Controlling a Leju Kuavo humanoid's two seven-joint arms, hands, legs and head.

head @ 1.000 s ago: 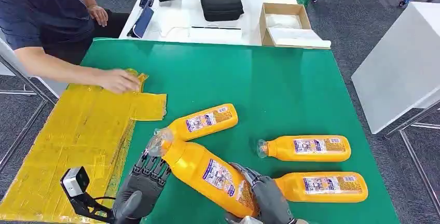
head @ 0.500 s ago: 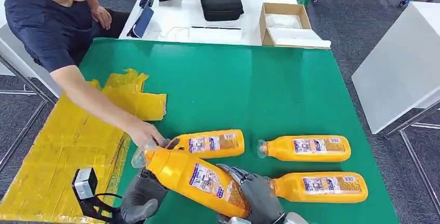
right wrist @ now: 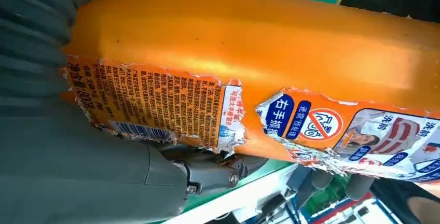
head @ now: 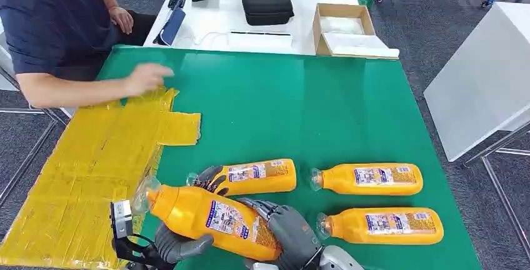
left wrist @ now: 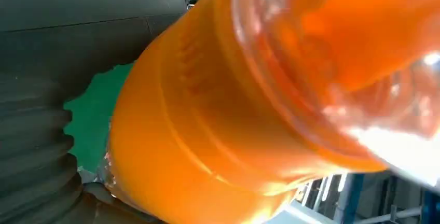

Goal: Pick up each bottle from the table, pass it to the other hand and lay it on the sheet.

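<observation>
1. We see an orange bottle (head: 209, 220) held well above the near edge of the green worktop (head: 300, 107), lying nearly level with its clear cap end pointing toward the yellow sheet (head: 87, 164).
2. The right robot hand (head: 289, 232) grips the bottle's base end, its dark fingers wrapped over the labelled part; the right wrist view shows the torn label (right wrist: 155, 105) pressed against the grey palm.
3. The left robot hand (head: 181, 245) cups the same bottle from beneath, near the shoulder end, with its fingertips (head: 209, 179) curling up over the far side. In the left wrist view the bottle's shoulder sits right against the hand's ribbed cover.
4. Three more orange bottles lie flat on the worktop: one (head: 259, 176) just beyond the held bottle, partly hidden by the left fingertips; one (head: 369, 179) to its right; one (head: 381, 226) nearer the front edge, just beside the right robot hand.
5. The yellow sheet covers the left side of the worktop and hangs past its edge.
6. A person in a dark shirt sits at the far left corner, one hand (head: 147, 77) moving over the sheet's far edge.
7. Behind, a white table (head: 212, 20) carries a black case (head: 267, 0) and an open cardboard box (head: 344, 29).
</observation>
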